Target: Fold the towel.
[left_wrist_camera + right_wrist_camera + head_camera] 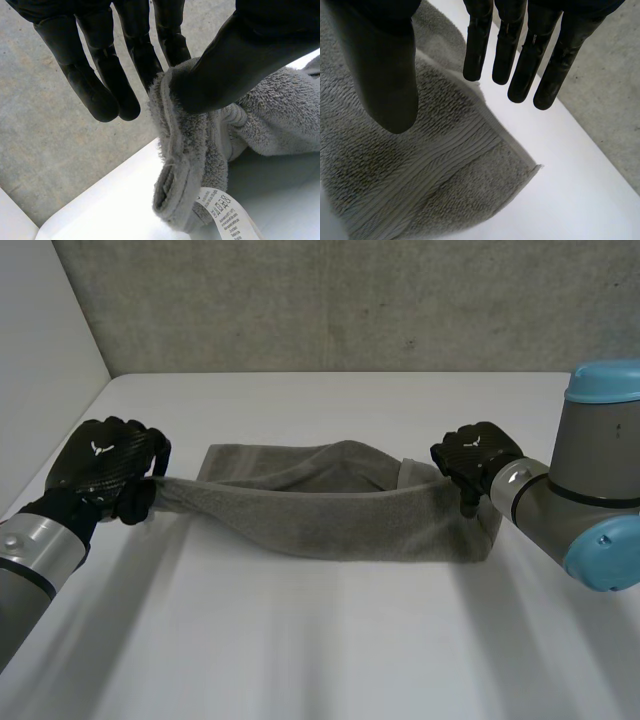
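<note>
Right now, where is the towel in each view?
Head view: towel spread from left hand to right hand.
Left wrist view: towel corner pinched under the left hand's thumb.
Right wrist view: towel lying under the open right hand.
Shared landmark: the white table.

Bright, even light casts soft shadows under the towel [330, 515].

Bare white table [330, 660] before the towel [340, 515], concrete wall [330, 300] behind
</note>
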Motion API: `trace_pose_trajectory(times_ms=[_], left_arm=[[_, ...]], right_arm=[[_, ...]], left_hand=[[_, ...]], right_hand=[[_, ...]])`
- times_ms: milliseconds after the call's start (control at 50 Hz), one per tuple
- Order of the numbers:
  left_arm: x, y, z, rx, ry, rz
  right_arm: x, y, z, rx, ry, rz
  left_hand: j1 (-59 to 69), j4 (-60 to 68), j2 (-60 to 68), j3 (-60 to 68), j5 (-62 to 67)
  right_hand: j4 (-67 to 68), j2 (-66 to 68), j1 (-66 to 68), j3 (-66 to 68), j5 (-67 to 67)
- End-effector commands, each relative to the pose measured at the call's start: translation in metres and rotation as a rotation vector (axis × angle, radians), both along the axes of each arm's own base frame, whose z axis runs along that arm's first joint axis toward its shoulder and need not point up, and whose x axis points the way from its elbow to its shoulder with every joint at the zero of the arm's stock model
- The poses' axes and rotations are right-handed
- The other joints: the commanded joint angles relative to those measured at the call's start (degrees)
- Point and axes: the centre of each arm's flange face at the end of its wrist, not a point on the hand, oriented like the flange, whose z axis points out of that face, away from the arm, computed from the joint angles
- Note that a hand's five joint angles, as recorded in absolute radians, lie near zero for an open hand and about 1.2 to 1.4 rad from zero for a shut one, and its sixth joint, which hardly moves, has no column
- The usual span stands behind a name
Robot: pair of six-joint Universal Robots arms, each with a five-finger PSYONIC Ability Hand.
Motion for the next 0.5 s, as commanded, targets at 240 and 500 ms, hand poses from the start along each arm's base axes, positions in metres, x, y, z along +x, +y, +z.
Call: trace_pose_trajectory(times_ms=[240,500], left_arm=[[0.0006,-0.0001,-0.0022,0.008,0.000,0.002],[0.0014,-0.0011,-0.0033,0.011,0.000,0.005]], right_arm=[[-0.0019,0.0055,-0.0197,0.065,0.022,0.002],[-0.0002,-0.0005,-0.0161,0.018,0.000,0.000]], left_hand=[[-2.99,-6.95,-6.29,-8.88,-14.91],[-2.99,-6.95,-6.29,-8.88,-14.91]], right_hand=[[18.99,19.66,18.96,19.22,18.62],[-6.71,-6.04,-6.74,-6.48,-7.07]])
